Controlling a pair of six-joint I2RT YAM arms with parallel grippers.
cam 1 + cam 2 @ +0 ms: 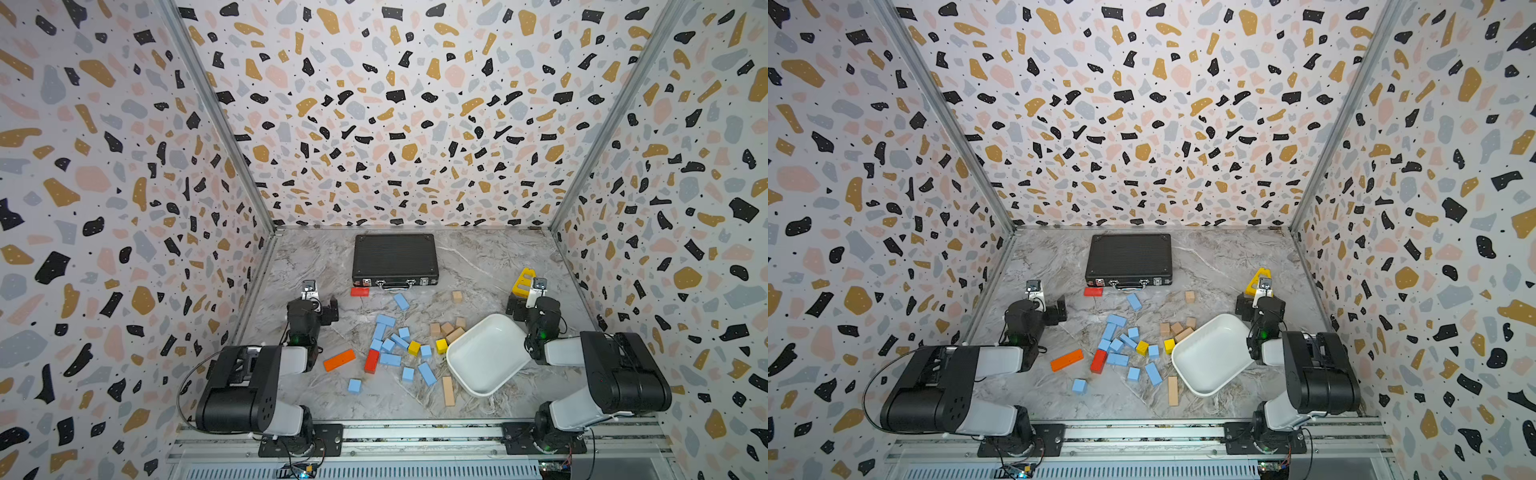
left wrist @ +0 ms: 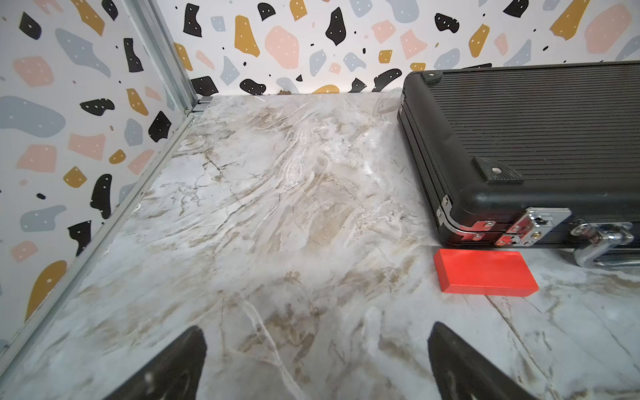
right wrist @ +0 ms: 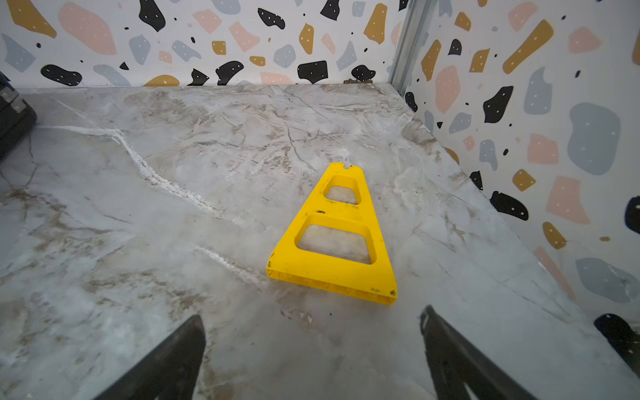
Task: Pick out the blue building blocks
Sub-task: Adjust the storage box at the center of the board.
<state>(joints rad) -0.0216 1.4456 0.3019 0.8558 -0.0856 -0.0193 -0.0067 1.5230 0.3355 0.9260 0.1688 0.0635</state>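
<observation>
Both top views show a white dish (image 1: 486,357), bare inside, and a shut black case (image 1: 395,259) higher up; about twelve blue building blocks (image 1: 390,359) lie on the counter (image 1: 299,266) at lower centre, left of the dish, among six tan blocks (image 1: 448,390), two yellow cubes (image 1: 441,345), two red blocks (image 1: 372,361), one orange bar (image 1: 339,360); left jaws and right jaws gape wide, gripping nothing

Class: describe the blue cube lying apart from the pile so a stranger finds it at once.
Start at the black case and come forward past the orange bar. Just beyond it sits a blue cube, alone, the blue block closest to the left arm's base.
</observation>
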